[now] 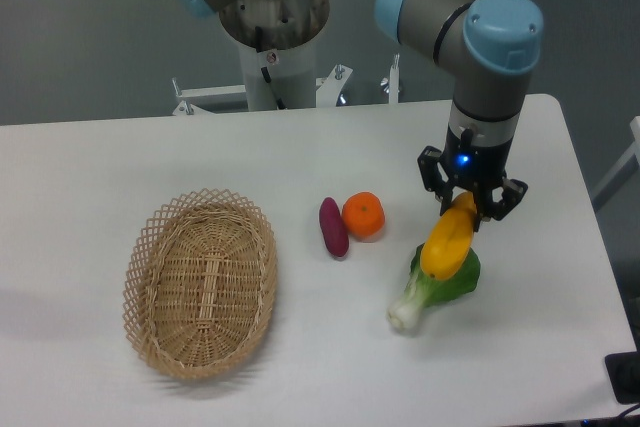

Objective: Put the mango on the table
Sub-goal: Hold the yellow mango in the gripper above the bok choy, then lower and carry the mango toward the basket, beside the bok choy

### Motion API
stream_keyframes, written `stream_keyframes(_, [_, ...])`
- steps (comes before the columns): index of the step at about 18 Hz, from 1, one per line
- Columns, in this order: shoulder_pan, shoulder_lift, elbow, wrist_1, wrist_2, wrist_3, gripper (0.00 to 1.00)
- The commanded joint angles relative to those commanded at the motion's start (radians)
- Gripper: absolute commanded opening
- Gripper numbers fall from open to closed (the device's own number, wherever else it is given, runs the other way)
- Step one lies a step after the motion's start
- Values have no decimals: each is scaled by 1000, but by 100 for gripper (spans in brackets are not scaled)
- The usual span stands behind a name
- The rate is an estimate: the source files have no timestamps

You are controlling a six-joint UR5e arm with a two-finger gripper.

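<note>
The mango is an elongated yellow-orange fruit held by its upper end in my gripper, which is shut on it. The mango hangs tilted, its lower end over the green leafy vegetable on the right side of the white table. I cannot tell whether the mango touches the vegetable or stays just above it. The gripper's fingers are partly hidden behind the fruit.
An oval wicker basket lies at the left of the table. A purple sweet potato and a round orange sit side by side in the middle, left of the gripper. The robot's base stands behind the far edge.
</note>
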State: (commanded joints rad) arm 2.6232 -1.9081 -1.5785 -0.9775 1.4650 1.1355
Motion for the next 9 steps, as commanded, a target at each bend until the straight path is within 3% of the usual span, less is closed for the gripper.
stream_keyframes(4, [-38, -55, -11, 98, -2, -135, 44])
stream_keyframes(9, [-69, -92, -11, 120, -3, -252, 44])
